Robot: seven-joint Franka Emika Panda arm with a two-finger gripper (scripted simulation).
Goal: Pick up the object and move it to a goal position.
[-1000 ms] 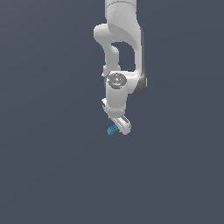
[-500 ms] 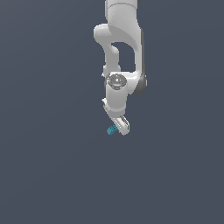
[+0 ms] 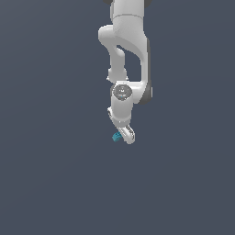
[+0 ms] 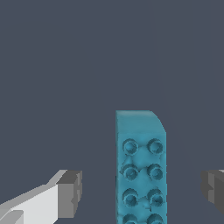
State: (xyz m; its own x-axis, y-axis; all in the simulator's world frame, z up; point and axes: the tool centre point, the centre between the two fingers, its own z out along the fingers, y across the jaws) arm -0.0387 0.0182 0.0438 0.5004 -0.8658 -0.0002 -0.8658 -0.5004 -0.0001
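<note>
Now | claw (image 4: 142, 190) spread wide, touching nothing | teal block (image 4: 140, 168) between its pads (image 4: 70, 192)

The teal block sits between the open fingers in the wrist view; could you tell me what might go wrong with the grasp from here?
1. The teal block lies about midway between the finger pads, but if the gripper drifts off centre it may shove it sideways as it closes.
2. The jaws stand open, clear of the block on both sides; lifting now would likely leave it behind.
3. In the exterior view the block is tiny beside the gripper, so a small misalignment could spoil the pinch.
</note>
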